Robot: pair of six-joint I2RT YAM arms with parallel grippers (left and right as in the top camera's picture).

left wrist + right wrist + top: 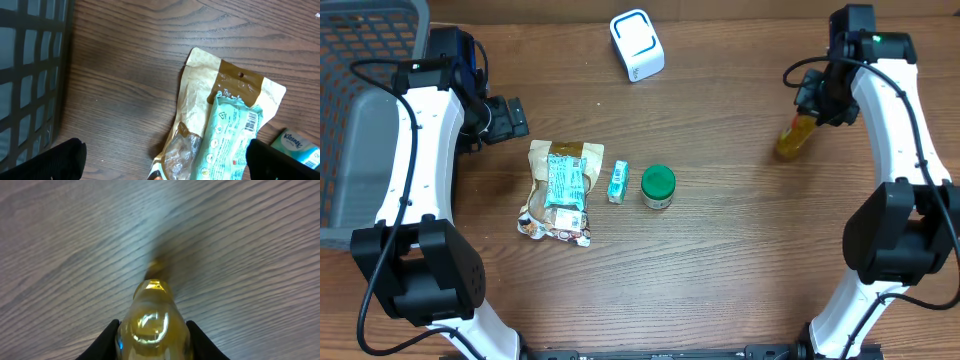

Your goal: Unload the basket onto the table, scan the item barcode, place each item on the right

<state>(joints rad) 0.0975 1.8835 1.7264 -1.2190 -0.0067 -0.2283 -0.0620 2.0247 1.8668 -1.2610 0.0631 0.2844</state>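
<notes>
Yellow bottle — clamped between the fingers of my right gripper, tilted over the right side of the worktop, well apart from the white scanner at the far edge. My left gripper is spread wide and empty — near the snack pouch, beside the basket.

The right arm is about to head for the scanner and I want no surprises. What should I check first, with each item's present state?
1. Jaws of the right gripper closed on the yellow bottle: ok.
2. Bottle's barcode facing the white scanner: cannot tell.
3. Nothing lying between bottle and scanner: ok.
4. Jaws of the left gripper open, holding nothing: ok.
5. Bottle's route clear of the left gripper: ok.
</notes>
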